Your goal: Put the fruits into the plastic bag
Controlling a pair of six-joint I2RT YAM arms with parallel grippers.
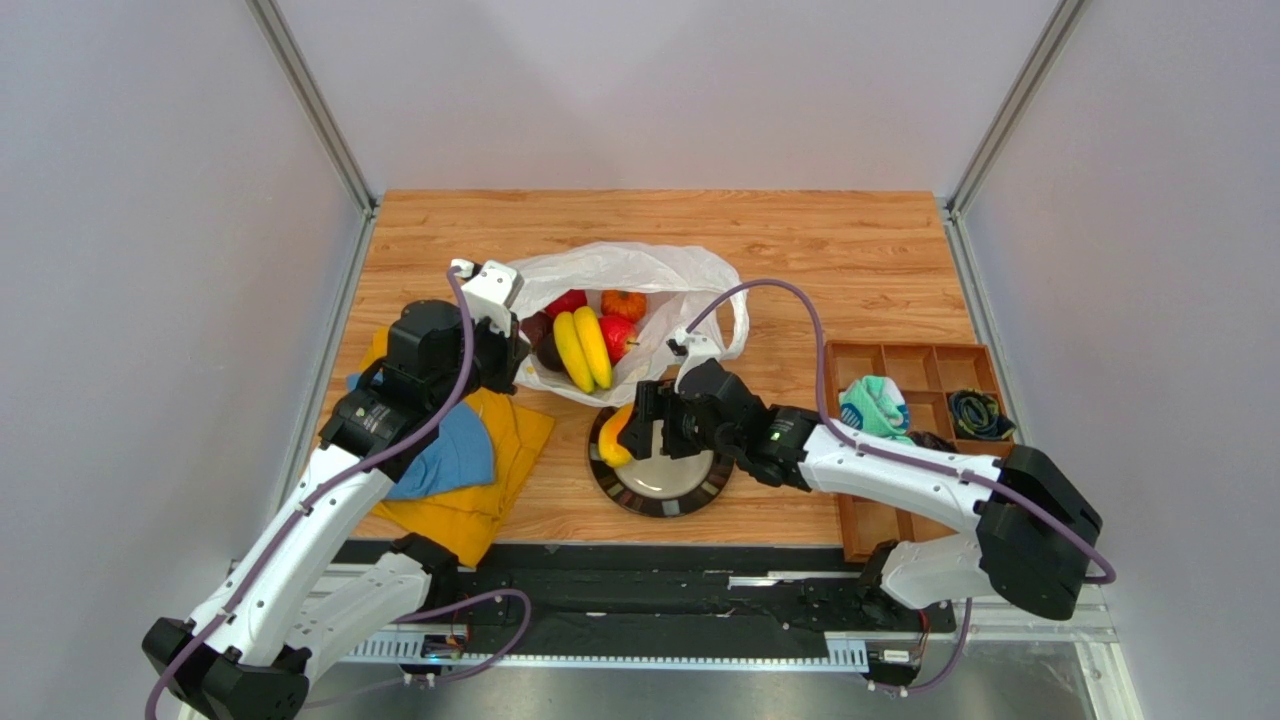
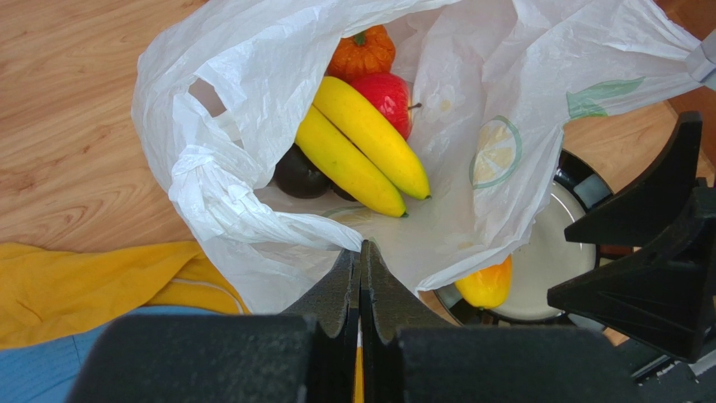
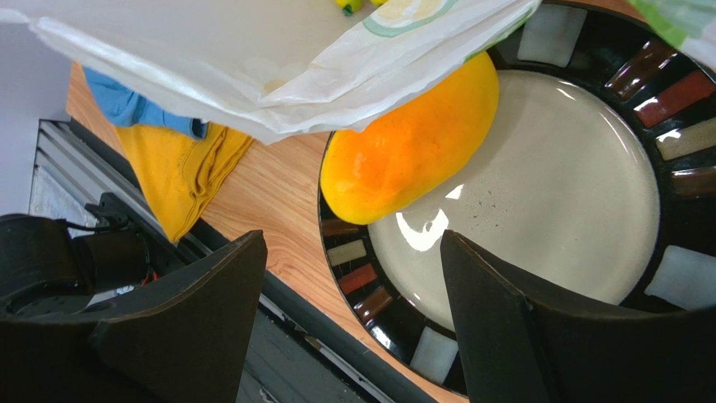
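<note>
A light wooden table [image 1: 857, 255] stands between plain grey walls. Near its middle lies a thin white plastic bag [image 1: 639, 273] printed with lemon slices, its mouth open toward the near side. Inside are two yellow bananas [image 2: 361, 147], a red apple [image 2: 388, 96], a ribbed orange round fruit [image 2: 361, 52] and a dark round fruit [image 2: 298, 172]. The left gripper [image 2: 361, 252] is pinched closed on the bag's left edge.

Just near of the bag sits a round black plate [image 3: 693, 218] with a pale centre. An orange-yellow mango [image 3: 412, 147] lies on its left rim, partly under the bag's edge. The right gripper [image 3: 353, 285] hovers over the plate, jaws wide apart, holding nothing.

A yellow cloth [image 1: 489, 488] and a blue cloth [image 1: 451, 453] lie to the left. At the right, a divided wooden tray [image 1: 872, 518] holds a teal and white bundle [image 1: 875, 402] and a dark item [image 1: 977, 408] in separate compartments.
</note>
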